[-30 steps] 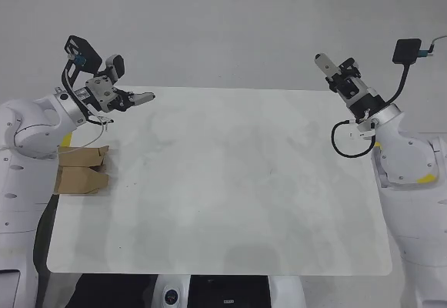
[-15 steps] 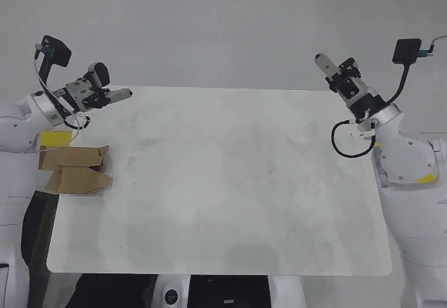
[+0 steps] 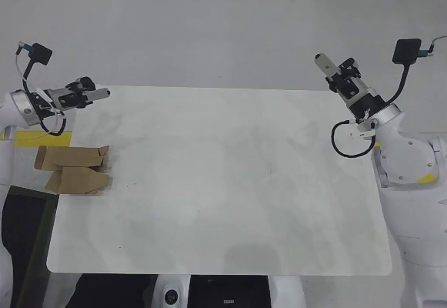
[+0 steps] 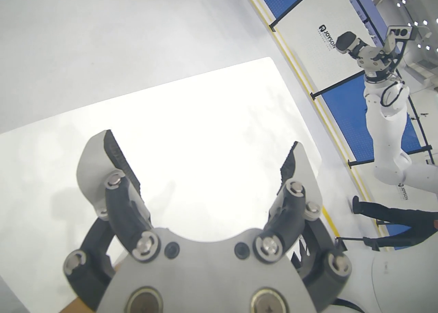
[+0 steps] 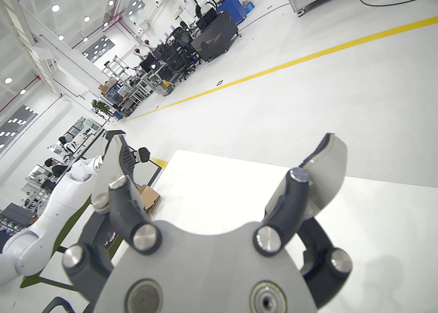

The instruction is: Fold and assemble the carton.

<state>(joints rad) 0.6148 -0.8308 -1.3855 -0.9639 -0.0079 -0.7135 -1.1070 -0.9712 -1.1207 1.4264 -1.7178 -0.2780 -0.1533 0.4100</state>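
The carton [image 3: 73, 169] is a flat brown cardboard blank lying at the 9 o'clock edge of the bench [image 3: 231, 177], partly overhanging that edge. Its long axis runs roughly from 9 to 3 o'clock, with a notched flap end pointing in toward the middle of the bench. Nothing on it looks folded up yet, so the assembly seems to be at its very start.

The left pincer [image 3: 100, 93] hangs over the bench's 10 o'clock corner. Its fingers are spread wide with nothing between them. From there the carton lies toward 6 to 7 o'clock, near but not touching.

The right pincer [image 3: 321, 59] is beyond the 2 o'clock corner, also spread and empty. It is well apart from the carton, with the whole width of the bench between them.

The left arm is clearly the nearer one. A first grab would probably mean dropping back toward 7 o'clock and closing across the blank's short side.
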